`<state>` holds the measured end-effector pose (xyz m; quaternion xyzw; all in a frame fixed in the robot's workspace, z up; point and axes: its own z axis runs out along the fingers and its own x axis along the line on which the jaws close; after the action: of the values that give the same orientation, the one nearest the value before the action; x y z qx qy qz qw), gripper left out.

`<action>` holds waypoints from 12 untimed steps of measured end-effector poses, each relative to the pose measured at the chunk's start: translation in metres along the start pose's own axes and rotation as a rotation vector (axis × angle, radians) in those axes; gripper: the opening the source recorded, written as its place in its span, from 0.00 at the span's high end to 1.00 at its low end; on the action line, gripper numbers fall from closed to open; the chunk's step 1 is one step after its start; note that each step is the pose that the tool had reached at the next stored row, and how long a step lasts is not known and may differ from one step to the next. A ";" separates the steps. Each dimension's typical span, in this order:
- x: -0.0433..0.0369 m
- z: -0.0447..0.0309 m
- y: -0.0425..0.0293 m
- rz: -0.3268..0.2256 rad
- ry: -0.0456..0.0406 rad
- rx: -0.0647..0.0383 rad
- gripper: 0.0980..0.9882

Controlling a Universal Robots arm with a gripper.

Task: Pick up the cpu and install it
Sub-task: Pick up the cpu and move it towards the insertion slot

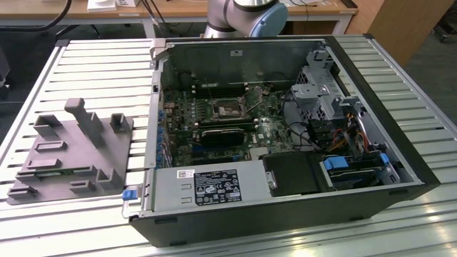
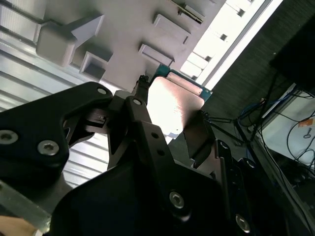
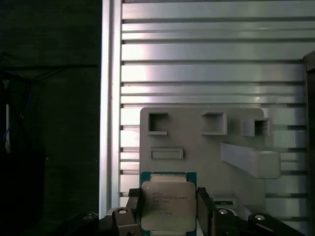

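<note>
First wrist view has the cpu [image 3: 167, 204] sitting between the two black fingers [image 3: 205, 211] of the end effector [image 3: 169, 216]. The fingers have closed in to the chip's width and press on two opposite sides of it, with its pale metal top facing the camera. It hangs over the near edge of the grey fixture block [image 3: 197, 147]. In the second wrist view it looks to be raised clear of the block, not resting on it.

The chip looks light, flat and stiff. Its smooth metal lid and thin green edge give the fingers little to bite on, so it could slip or twist if the grip is off centre. The underside is likely delicate, so the side edges, where it is held now, are the sensible place to take it.

The counter [image 3: 206, 49] is bright slatted metal, with gaps a small part could fall into. In the exterior view, the fixture block sits at that view's left and an open computer case [image 1: 286, 214] lies flat just beside it. The socket [image 1: 228, 110] is on the board inside the case. Behind stand a wooden desk and the arm [image 1: 246, 13], and the floor is dark.
</note>
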<state>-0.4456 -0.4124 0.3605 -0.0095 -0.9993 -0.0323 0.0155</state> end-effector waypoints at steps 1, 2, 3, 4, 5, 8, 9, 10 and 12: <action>0.0001 -0.0030 0.0002 0.000 0.0000 0.000 0.51; 0.0002 -0.0060 0.0004 0.000 0.0000 0.000 0.51; 0.0003 -0.0090 0.0006 0.000 0.0001 0.000 0.51; 0.0004 -0.0135 0.0010 0.000 0.0000 0.000 0.51; 0.0006 -0.0168 0.0014 0.000 -0.0001 0.000 0.51; 0.0009 -0.0291 0.0023 0.000 -0.0001 0.000 0.51; 0.0010 -0.0328 0.0026 0.000 -0.0001 0.000 0.51; 0.0012 -0.0360 0.0028 0.000 0.0000 0.000 0.51; 0.0013 -0.0380 0.0029 0.000 -0.0001 0.000 0.51</action>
<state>-0.4457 -0.4120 0.3987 -0.0095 -0.9993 -0.0323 0.0154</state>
